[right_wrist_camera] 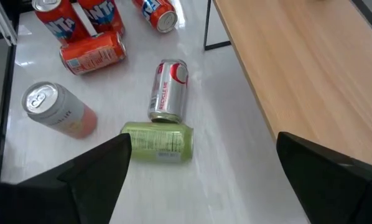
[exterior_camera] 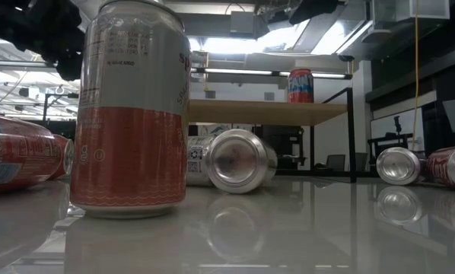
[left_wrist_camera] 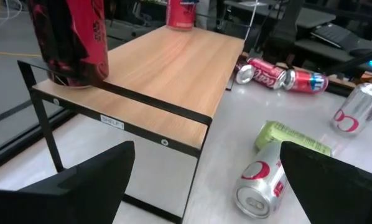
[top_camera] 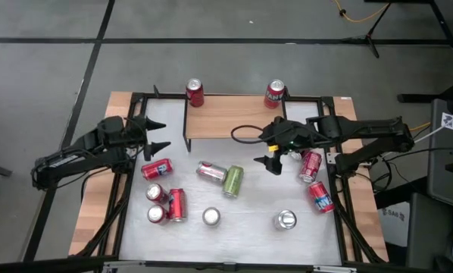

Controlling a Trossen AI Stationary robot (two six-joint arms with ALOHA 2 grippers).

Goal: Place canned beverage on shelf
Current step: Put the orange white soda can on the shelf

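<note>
Two cans (top_camera: 195,92) upright on shelf (top_camera: 234,117); eleven cans (top_camera: 232,180) on table (top_camera: 242,227). Left gripper (top_camera: 157,136) and right gripper (top_camera: 270,153) wide open, empty.

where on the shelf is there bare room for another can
The shelf plank is bare all along its middle, between the red can at its left back corner and the red can at its right back corner. Its right front edge is crowded by the right gripper and a black cable loop.
</note>
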